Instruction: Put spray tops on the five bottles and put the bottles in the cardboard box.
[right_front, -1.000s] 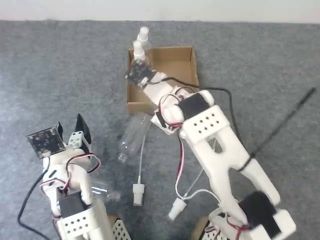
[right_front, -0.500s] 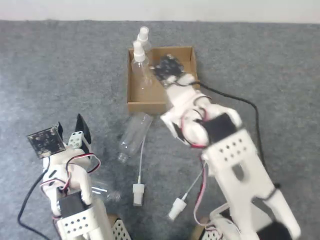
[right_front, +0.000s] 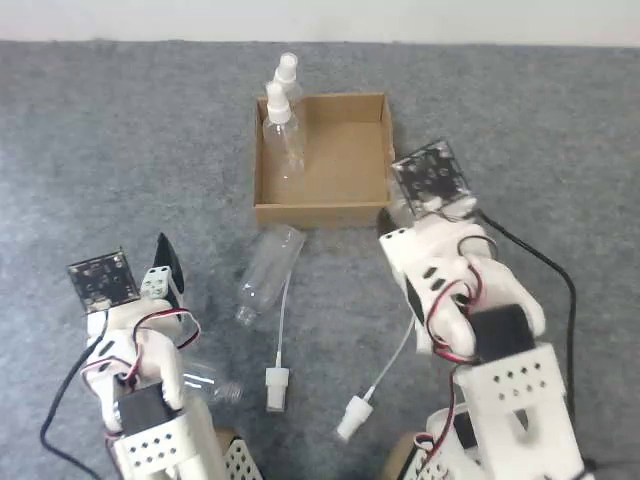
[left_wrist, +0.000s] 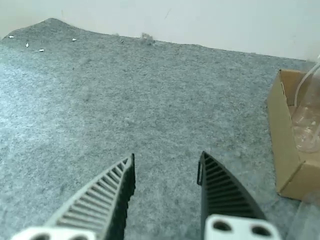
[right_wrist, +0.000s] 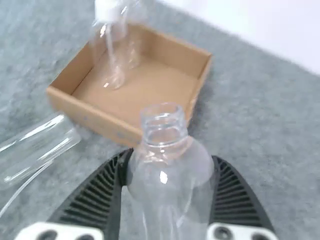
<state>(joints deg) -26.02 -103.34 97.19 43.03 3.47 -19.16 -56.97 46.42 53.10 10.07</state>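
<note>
Two capped clear plastic bottles (right_front: 283, 135) stand at the brown cardboard box (right_front: 320, 213), beyond the right gripper (right_wrist: 170, 165), whose fingers (right_wrist: 95, 195) clasp a third, uncapped bottle (right_wrist: 162, 125). The left gripper (left_wrist: 167, 157) gapes empty; three bottles await capping.

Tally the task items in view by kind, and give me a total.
Bottles with spray tops on: 2
Bottles without tops: 3, two lying flat and one in the right gripper
Loose spray tops: 2
Cardboard box: 1
Total: 8
</note>
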